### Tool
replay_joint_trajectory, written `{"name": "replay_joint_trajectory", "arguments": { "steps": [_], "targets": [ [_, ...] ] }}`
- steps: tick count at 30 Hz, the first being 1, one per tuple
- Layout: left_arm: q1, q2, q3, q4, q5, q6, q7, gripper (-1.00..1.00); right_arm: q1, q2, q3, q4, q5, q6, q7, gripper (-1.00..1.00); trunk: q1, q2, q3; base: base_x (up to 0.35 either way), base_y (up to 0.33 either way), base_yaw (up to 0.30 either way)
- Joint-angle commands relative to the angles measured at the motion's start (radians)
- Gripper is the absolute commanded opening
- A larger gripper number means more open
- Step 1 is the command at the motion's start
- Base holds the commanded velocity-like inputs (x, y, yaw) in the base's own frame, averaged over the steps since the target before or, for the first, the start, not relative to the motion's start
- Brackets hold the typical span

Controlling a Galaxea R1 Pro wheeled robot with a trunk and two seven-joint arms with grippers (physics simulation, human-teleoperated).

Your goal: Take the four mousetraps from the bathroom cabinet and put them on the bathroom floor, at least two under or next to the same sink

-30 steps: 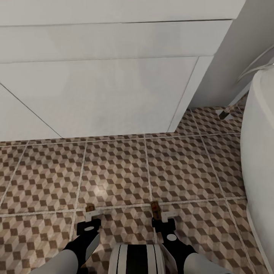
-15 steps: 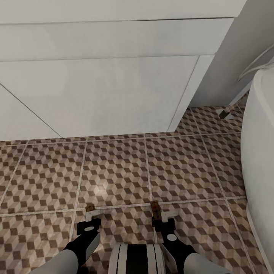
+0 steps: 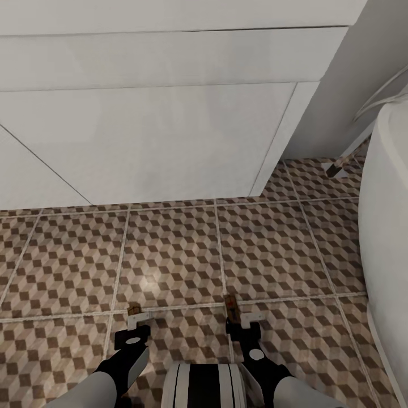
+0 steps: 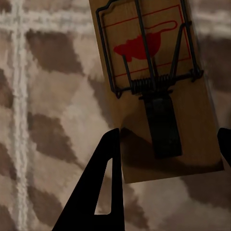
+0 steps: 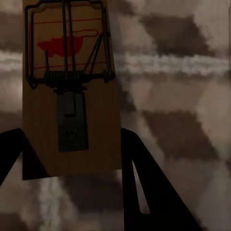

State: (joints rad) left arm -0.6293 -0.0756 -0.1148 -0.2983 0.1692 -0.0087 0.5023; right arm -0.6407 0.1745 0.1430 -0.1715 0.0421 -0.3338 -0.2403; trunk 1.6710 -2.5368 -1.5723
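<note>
Both grippers, left gripper [image 3: 135, 322] and right gripper [image 3: 241, 319], are each pinching a mousetrap [image 4: 159, 86] short of the bathroom sink [image 3: 153, 136]; releasing here risks the mousetraps landing too far from the bathroom sink.

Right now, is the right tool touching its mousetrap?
Touching: in the right wrist view, both dark fingers press against the edges of the mousetrap held in the right tool.

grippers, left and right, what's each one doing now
Left gripper: shut on a mousetrap.
Right gripper: shut on another mousetrap.
</note>
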Motion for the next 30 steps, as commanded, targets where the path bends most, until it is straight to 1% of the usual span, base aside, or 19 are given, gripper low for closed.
{"name": "replay_joint_trajectory", "arguments": {
  "steps": [1,10,16,26,30],
  "targets": [
    [0.000,0.000,-0.011,0.003,0.036,0.001,0.009,-1.00,-0.001,0.000,0.007,0.001,0.002,-0.004,-0.013,-1.00,0.000,0.000,-0.001,0.000,0.000,0.000],
    [0.000,0.000,-0.011,0.002,0.036,0.001,0.009,-1.00,-0.001,0.000,0.009,0.008,-0.001,-0.049,-0.013,-1.00,0.000,0.000,-0.001,0.000,0.000,0.000],
    [0.000,0.000,-0.011,0.002,0.036,0.001,0.009,-1.00,-0.001,0.000,0.010,0.013,-0.002,-0.052,-0.013,-1.00,0.003,-0.002,-0.024,0.000,0.000,0.000],
    [0.000,0.000,-0.012,-0.002,0.035,-0.001,0.016,-1.00,-0.001,0.000,0.010,0.013,-0.002,-0.053,-0.013,-1.00,0.003,-0.002,-0.024,0.000,0.000,0.000],
    [0.000,0.002,-0.010,-0.031,0.034,-0.001,0.016,-1.00,-0.001,0.000,0.010,0.013,-0.002,-0.053,-0.013,-1.00,0.003,-0.002,-0.024,0.000,0.000,0.000]
  ]
}}
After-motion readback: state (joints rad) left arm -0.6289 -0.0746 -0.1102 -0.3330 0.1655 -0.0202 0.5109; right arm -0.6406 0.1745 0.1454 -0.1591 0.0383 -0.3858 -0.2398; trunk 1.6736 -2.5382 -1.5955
